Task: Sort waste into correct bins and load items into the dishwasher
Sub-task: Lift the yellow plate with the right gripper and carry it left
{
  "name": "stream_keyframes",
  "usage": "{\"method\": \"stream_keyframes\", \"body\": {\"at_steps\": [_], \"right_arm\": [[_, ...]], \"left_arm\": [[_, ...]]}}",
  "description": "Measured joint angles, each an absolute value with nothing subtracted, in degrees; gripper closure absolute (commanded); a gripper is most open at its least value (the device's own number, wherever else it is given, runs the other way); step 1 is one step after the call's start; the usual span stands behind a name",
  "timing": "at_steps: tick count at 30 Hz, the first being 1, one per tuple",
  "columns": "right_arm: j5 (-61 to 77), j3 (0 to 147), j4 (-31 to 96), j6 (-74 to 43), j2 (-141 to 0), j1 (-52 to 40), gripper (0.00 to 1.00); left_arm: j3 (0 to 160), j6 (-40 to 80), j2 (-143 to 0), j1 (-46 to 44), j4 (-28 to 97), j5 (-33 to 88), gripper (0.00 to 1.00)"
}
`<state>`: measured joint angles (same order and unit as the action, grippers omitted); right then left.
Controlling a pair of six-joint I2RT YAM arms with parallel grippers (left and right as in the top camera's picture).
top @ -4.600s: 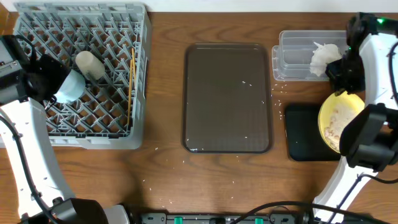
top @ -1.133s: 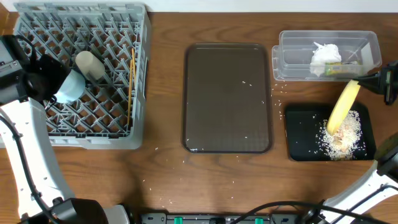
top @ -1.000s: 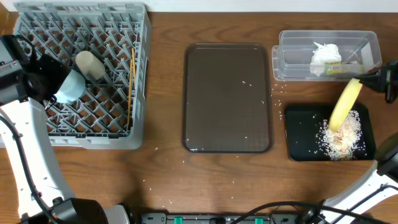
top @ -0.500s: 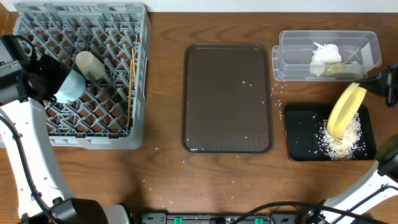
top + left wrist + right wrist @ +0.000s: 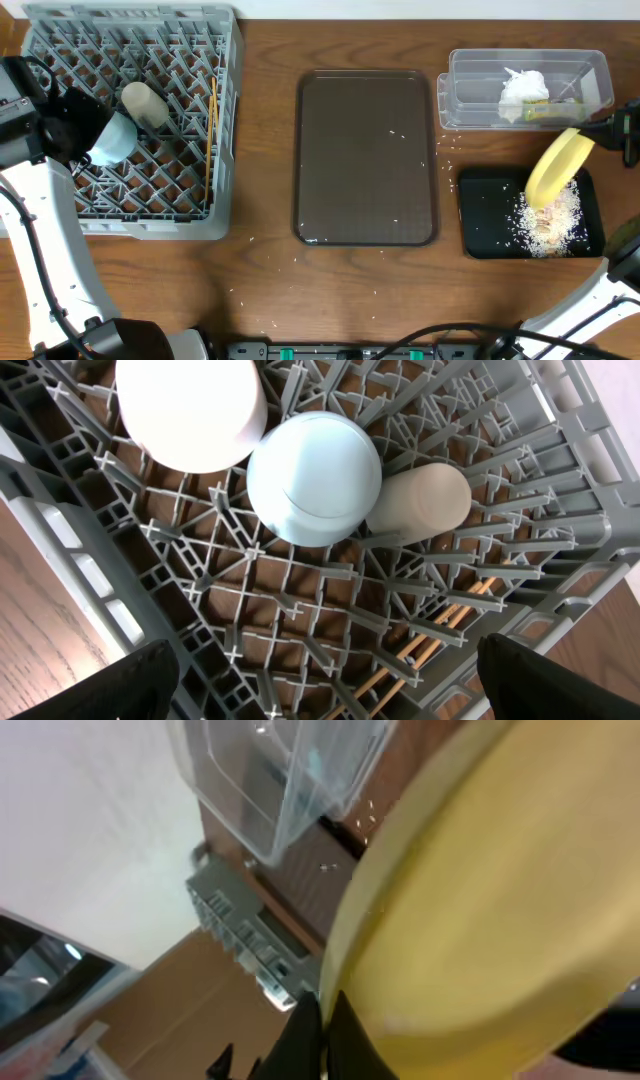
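Filling the far left of the wooden table (image 5: 270,280), a grey dish rack (image 5: 60,215) is seen, the largest thing there. A dark brown serving tray (image 5: 365,160) is laid at the middle, with a few pale grains scattered on it and on the wood around it. At the far right a clear tub (image 5: 470,90) is placed, and just near of it a glossy black tray (image 5: 485,215).

A yellow plate (image 5: 557,168) is held steeply tilted over the black tray. Its upper rim is clamped by the right gripper (image 5: 612,128), with the jaws pressed together on the edge, as is shown up close in the right wrist view (image 5: 312,1032).

Inside the rack a light blue bowl (image 5: 314,478) is set upside down, with a cream cup (image 5: 420,505) lying on its side against it. Wooden chopsticks (image 5: 211,140) are laid along the rack's right side. The left gripper (image 5: 320,690) is held above the bowl with its jaws wide apart and nothing between them.

In the tub a crumpled white tissue (image 5: 525,88) and a green-and-orange wrapper (image 5: 545,112) are found. Rice scraps (image 5: 545,222) are heaped on the black tray under the plate's lower edge.
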<state>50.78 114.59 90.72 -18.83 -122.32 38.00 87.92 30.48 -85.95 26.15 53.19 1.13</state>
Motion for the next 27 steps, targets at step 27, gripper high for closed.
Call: {"method": "stream_keyframes", "body": {"at_steps": [27], "right_arm": [[64.34, 114.58, 94.11, -11.27, -115.0, 17.26, 0.99]], "left_arm": [[87.92, 30.48, -85.95, 26.15, 53.19, 1.13, 0.04]]}}
